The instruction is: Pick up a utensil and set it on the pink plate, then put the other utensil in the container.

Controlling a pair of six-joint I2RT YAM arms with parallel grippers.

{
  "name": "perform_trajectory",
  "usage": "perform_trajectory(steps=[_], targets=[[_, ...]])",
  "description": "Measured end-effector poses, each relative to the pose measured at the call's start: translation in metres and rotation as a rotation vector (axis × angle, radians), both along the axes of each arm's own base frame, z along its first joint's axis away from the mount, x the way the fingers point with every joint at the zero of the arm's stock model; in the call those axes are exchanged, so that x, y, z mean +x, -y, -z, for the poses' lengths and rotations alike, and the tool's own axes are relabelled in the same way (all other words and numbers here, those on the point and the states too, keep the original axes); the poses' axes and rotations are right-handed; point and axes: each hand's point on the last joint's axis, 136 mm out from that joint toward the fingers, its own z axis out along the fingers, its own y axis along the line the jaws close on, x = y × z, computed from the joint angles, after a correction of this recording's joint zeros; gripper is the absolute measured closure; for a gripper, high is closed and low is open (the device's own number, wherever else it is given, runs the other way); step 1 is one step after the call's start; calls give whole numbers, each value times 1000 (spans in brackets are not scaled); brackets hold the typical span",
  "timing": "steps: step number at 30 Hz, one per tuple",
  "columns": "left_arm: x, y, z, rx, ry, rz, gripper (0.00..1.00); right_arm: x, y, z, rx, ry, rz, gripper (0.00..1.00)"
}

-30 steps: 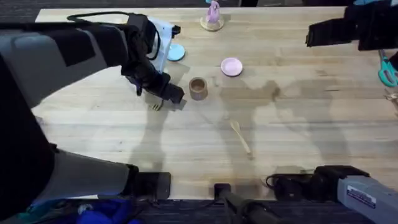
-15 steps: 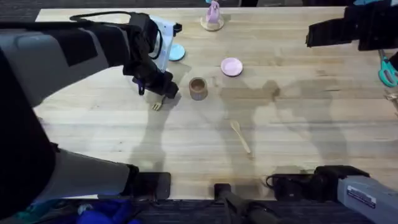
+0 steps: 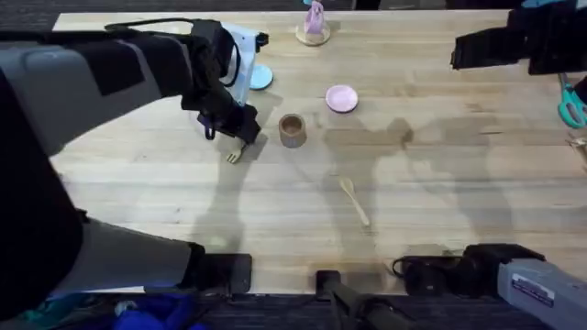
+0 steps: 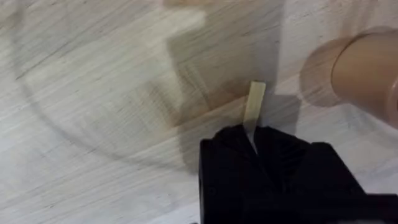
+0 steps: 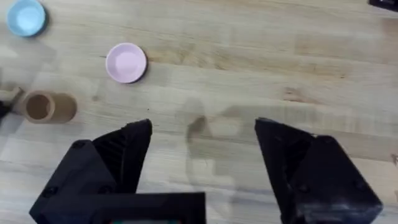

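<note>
One fork [image 3: 235, 154] hangs pinched in the left gripper [image 3: 246, 137], tines down beside the cup [image 3: 292, 130]; the pink plate [image 3: 341, 98] lies past it, up-right. Right gripper [image 5: 202, 155] gapes, empty.

Illumination is bright and even across the pale wooden desk [image 3: 431, 197], with no strong glare. Soft, diffuse shadows of the arms fall on the desk surface near its centre. The left arm [image 3: 83, 73] rises close under the overhead camera and renders large and blurred. The left wrist view is soft overall; the wooden cup [image 4: 367, 78] at its edge is out of focus.
</note>
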Motion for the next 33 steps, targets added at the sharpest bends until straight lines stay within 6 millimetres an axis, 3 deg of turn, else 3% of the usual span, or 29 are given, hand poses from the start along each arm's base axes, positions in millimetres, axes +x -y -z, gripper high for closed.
perform_trajectory(steps=[5,9,19,26,33], targets=[[2,-1,-2,25,-37,0,950,0,0,0,0,0,0,5],[17,-8,-9,77,-36,-7,955,0,0,0,0,0,0,5],[89,-1,-95,70,197,-6,960,-1,0,0,0,-3,0,5],[105,36,-131,62,309,143,960,-1,0,0,0,-3,0,5],[106,81,-144,52,388,300,960,-1,0,0,0,-3,0,5]])
